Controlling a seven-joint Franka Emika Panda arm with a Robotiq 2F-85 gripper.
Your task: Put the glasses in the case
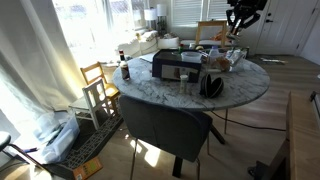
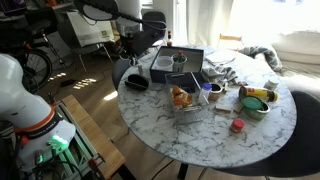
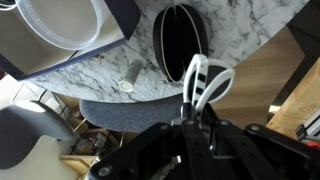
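Glasses [image 3: 207, 80] with a white frame sit pinched between the narrowed fingers of the gripper [image 3: 198, 112] in the wrist view. They are held in the air and seen against the rim of the marble table [image 3: 250, 30], with the open black case [image 3: 181, 42] lying just beyond. We judge the hold slight, since it catches only part of the frame and a tilt could let them slip. A release short of the case would drop them past the rim toward the grey chair [image 3: 130, 115]. 1 small cylinder [image 3: 130, 78] lies just beside the case, and a white bowl [image 3: 60, 25] sits further off.

In an exterior view the gripper [image 1: 243, 20] hangs high, well apart from the case [image 1: 211, 86]. The glasses are too small to make out there. A dark box [image 1: 175, 66] stands near the case.

In an exterior view the case [image 2: 136, 80] lies at the table's edge, near a clear tub [image 2: 182, 98] that a low sweep could knock.
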